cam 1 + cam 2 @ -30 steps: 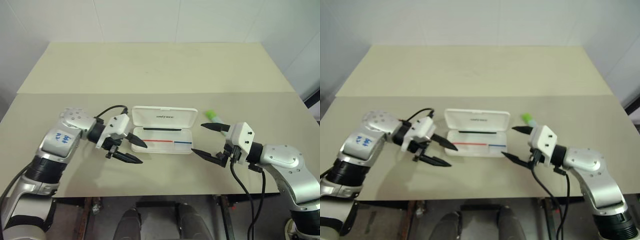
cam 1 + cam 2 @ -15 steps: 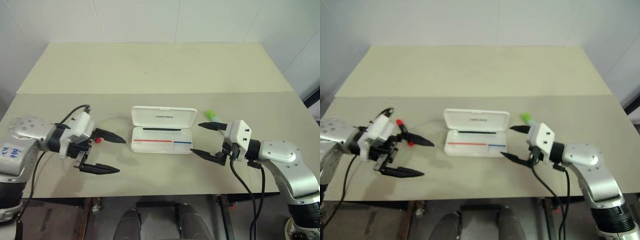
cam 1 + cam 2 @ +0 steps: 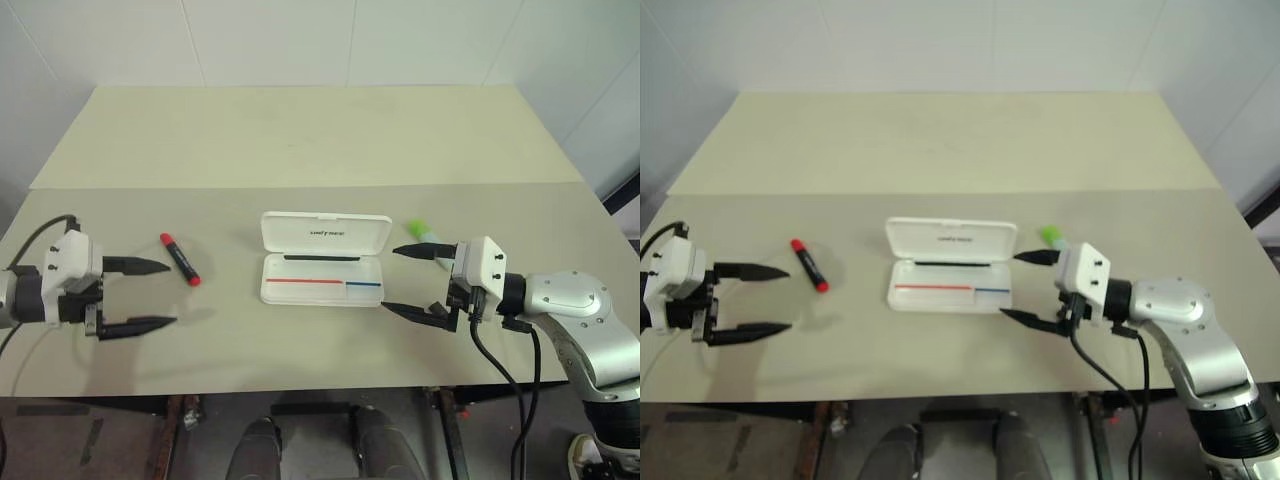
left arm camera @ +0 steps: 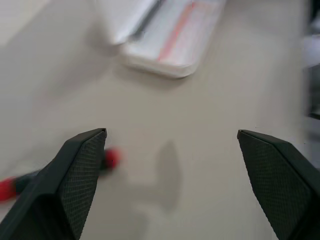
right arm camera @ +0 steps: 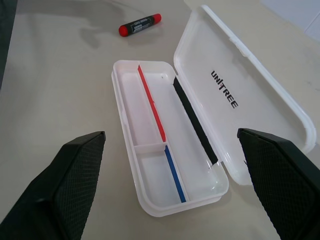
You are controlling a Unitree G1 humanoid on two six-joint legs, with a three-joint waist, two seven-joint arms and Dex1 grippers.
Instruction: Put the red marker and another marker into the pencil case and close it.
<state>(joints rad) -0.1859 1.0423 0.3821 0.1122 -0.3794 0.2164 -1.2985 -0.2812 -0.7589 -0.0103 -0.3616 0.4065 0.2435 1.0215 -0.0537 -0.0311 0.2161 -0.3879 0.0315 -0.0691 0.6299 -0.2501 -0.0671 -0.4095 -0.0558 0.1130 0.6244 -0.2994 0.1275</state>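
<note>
Left gripper (image 3: 148, 294) sits near the tabletop's (image 3: 300, 130) left edge, fingers spread wide, nothing between them. The red marker (image 3: 180, 258) lies just ahead of its far finger tip, not touching, between gripper and the pencil case (image 3: 323, 259). Step in hand, as judged: pick up the red marker w/ the left gripper. To do it well, the spread fingers should straddle the barrel mid-length, crossing it, not running along it; squeeze on the black barrel rather than a red end so it doesn't pivot or squirt out. Come down low enough to catch a thing lying flat, w/o scraping the top.

Marker's long axis runs diagonal: one red end toward the far-left corner, the other toward the near edge and the case.

Case sits mid-tabletop, nearer the front edge, lid open and laid back toward the far edge, tray open upward and w/o markers inside; its long axis runs parallel to the near edge.

Green-capped marker (image 3: 423, 232) lies just off the case's right end, partly hidden behind the right gripper (image 3: 400, 280); its axis can't be read. Right gripper is spread wide too, holding nothing, pointing at the case's right end.
</note>
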